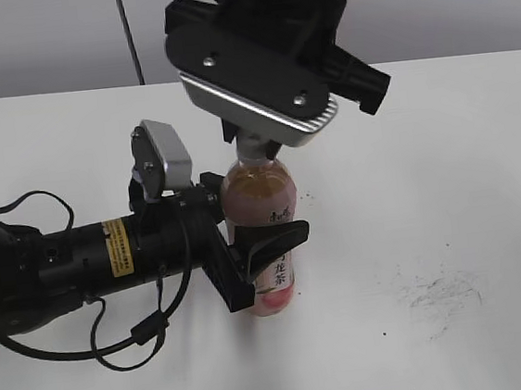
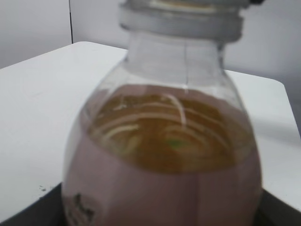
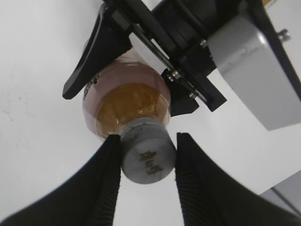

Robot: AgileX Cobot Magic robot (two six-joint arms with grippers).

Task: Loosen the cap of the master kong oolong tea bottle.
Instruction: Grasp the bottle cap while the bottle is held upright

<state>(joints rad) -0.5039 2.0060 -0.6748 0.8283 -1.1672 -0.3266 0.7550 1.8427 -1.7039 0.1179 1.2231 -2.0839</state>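
pink-labelled bottle (image 1: 262, 223) — dark print atop grey cap (image 3: 147, 154)

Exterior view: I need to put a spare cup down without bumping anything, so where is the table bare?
The table is bare right of the bottle, down to faint dark scuff marks at lower right. The far left strip is also bare. The centre is crowded: left tool clamps the bottle, right tool straddles the cap, cables trail lower left.

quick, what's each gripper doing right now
Left gripper: shut on the bottle, holding it upright.
Right gripper: fingers either side of the cap; grip cannot be told.
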